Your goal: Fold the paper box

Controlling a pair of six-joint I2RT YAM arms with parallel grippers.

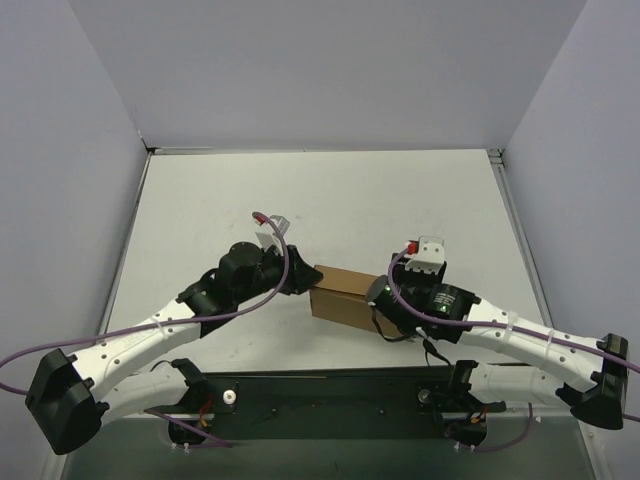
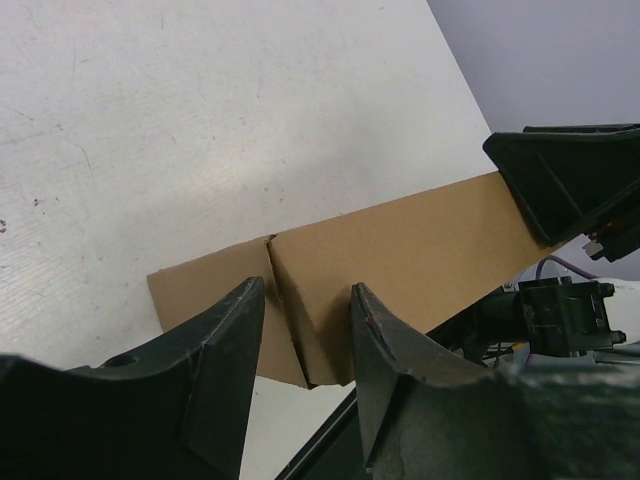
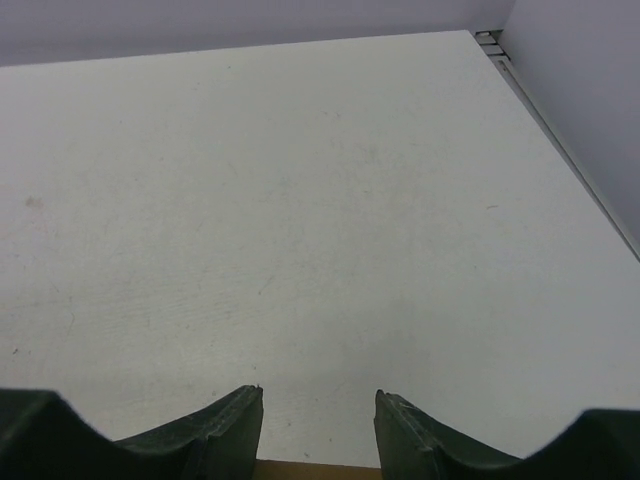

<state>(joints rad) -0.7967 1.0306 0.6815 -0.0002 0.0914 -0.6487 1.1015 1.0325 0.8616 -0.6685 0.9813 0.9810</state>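
The left arm [image 1: 150,335] reaches from the near left corner of the table [image 1: 330,200] in toward the middle, and the left gripper [image 2: 308,290] meets the left end of the paper box [image 1: 345,293]. In the left wrist view its two dark fingers [image 2: 235,340] stand a moderate way apart, and the near lower corner of a brown cardboard panel lies in the gap between them. Whether the pads press on the cardboard or only straddle it cannot be told. A slit [image 2: 272,262] runs down that panel from its upper edge, just beyond the fingertips, splitting it into a short left part and a longer right part. From above, the box is a small brown rectangular block raised above the white table, just in front of the arms' bases and roughly midway between the two arms, with its long side running left to right. Its top face looks shut, so the inside is hidden. The right gripper [image 3: 318,395] sits over the box's right end. In the right wrist view its jaws are partly spread, and a thin strip of brown cardboard shows low between them, but a grip cannot be confirmed. The right arm [image 1: 520,335] stretches back to the near right corner.
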